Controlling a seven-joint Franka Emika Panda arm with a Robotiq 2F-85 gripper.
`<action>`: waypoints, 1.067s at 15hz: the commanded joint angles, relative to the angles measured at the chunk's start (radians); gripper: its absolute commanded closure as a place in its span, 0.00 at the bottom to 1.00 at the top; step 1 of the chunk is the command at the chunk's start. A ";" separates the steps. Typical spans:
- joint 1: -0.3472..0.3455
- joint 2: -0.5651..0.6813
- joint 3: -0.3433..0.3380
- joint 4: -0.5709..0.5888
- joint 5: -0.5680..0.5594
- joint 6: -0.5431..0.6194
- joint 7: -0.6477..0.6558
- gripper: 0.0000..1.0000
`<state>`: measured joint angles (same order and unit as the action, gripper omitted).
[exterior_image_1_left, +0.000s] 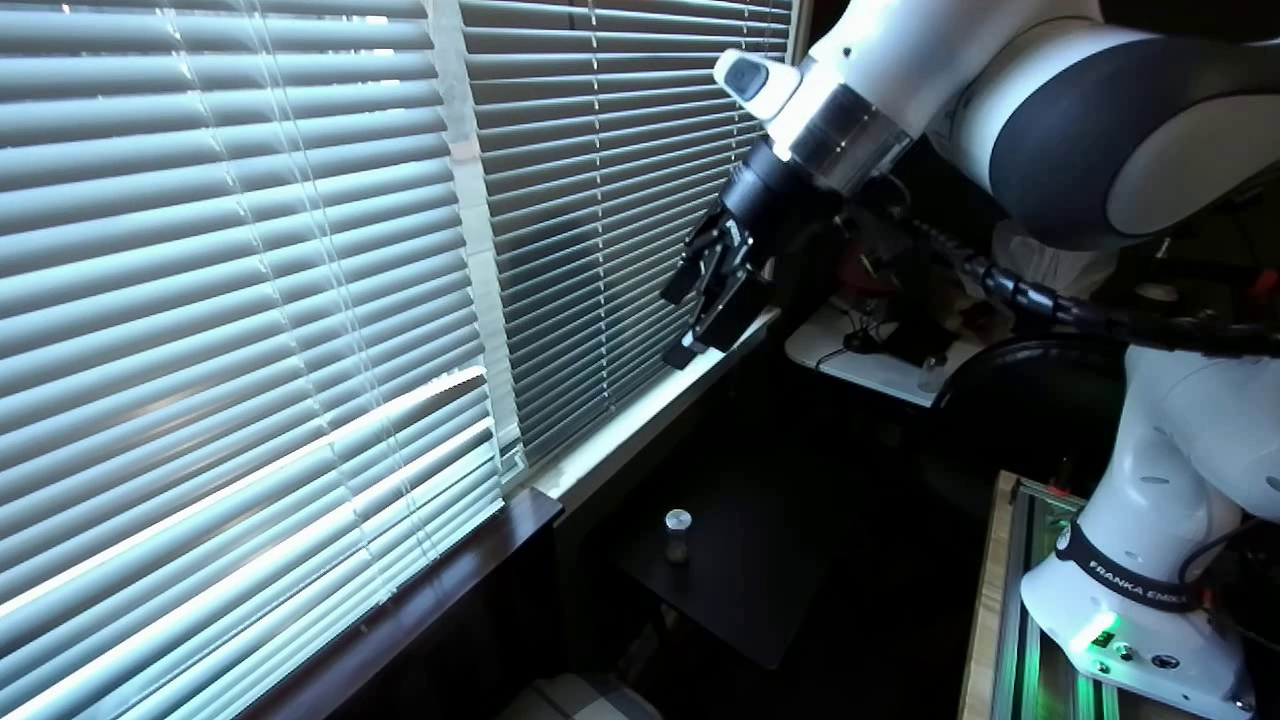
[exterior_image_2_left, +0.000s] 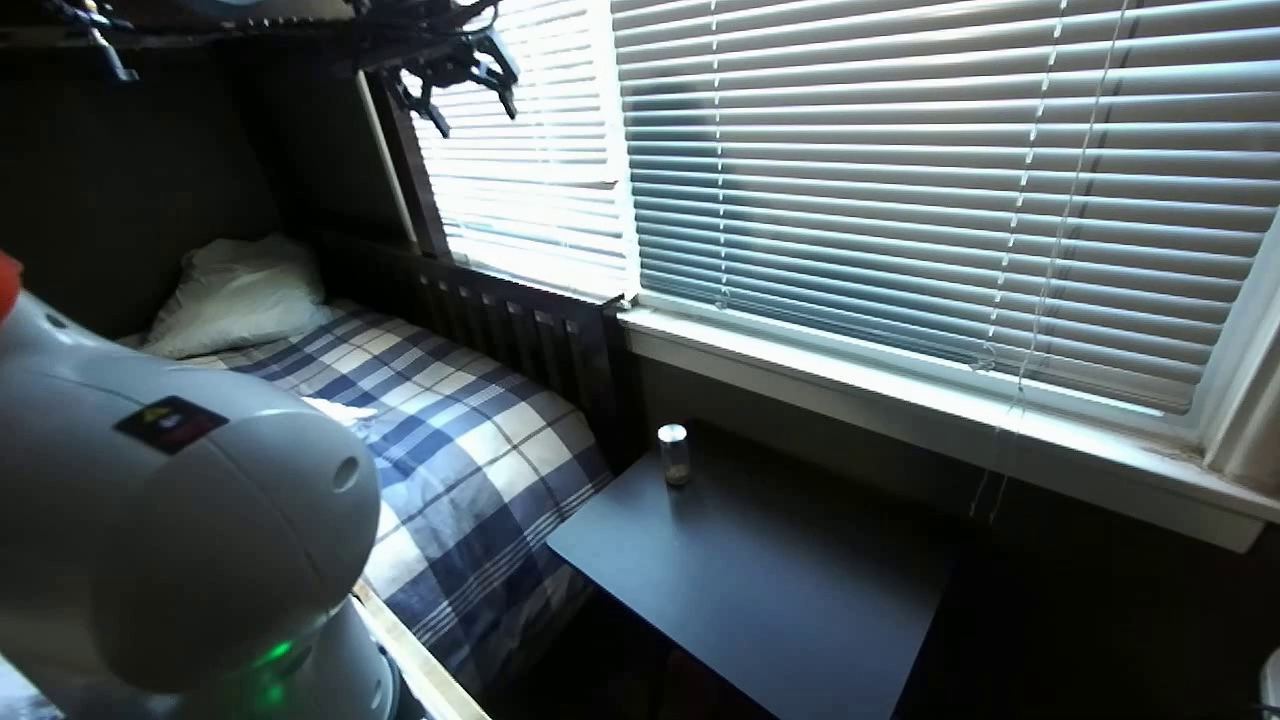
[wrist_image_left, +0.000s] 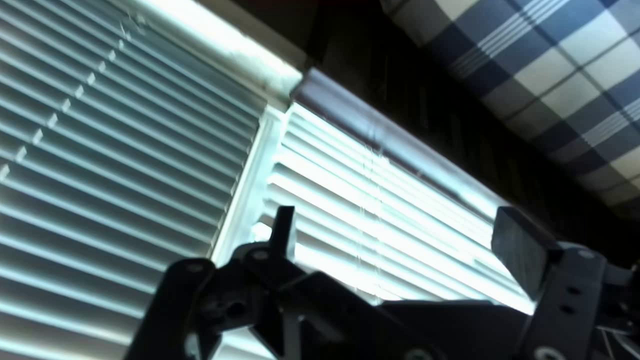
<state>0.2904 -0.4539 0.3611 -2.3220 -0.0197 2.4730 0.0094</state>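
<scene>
Your window blinds fill the left half of an exterior view, bright low down, and much of the wrist view. The plaid-covered bed stretches from the left toward the centre of an exterior view, your dark table beside it at lower centre. Along the bottom of the wrist view, your gripper has its jaws spread wide around nothing, the blinds behind it. In an exterior view, just below centre, a small silver-topped container stands upright on the table.
</scene>
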 joint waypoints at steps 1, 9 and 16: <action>-0.043 0.079 0.081 0.117 -0.082 0.141 0.150 0.00; -0.057 0.085 0.092 0.149 -0.128 0.241 0.210 0.00; -0.056 0.085 0.092 0.149 -0.128 0.241 0.209 0.00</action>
<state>0.2278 -0.3697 0.4597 -2.1743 -0.1467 2.7162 0.2189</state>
